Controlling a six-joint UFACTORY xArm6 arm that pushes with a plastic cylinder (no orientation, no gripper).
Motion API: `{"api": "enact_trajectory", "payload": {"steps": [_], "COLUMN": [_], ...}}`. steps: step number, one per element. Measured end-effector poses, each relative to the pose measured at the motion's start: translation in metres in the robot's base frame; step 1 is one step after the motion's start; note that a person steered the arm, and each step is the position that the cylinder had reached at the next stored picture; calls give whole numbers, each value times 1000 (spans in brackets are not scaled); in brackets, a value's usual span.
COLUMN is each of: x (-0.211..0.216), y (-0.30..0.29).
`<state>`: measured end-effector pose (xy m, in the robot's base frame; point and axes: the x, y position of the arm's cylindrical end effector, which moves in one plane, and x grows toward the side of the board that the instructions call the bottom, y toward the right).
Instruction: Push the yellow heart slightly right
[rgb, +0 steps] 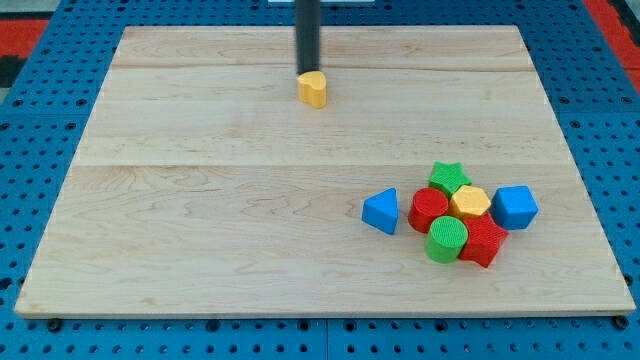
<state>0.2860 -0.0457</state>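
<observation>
- Heart (313, 89), yellow, sits near the board's (200, 220) top, well apart from the block cluster (455, 215) at lower right.
- My tip (306, 73) touches its upper-left edge; a bare rod, it grips nothing.
- Rightward push likely needs the tip further left first.

1. Wooden board (200, 230) lies on a blue pegboard (40, 100).
2. Yellow hexagon (470, 202) sits in a cluster toward the board's lower right.
3. Green star (449, 177) touches the hexagon at its upper left.
4. Blue cube (515, 207) sits just right of the hexagon.
5. Red cylinder (429, 209) touches the hexagon's left.
6. Green cylinder (446, 240) sits below-left of the hexagon.
7. Red block (484, 242) sits below the hexagon.
8. Blue triangle (381, 212) lies left of the hexagon, beyond the red cylinder.
</observation>
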Motion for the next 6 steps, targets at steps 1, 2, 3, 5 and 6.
{"api": "enact_trajectory", "payload": {"steps": [1, 2, 3, 5, 6], "x": [8, 32, 33, 33, 33], "y": [-57, -41, -3, 86, 120]}}
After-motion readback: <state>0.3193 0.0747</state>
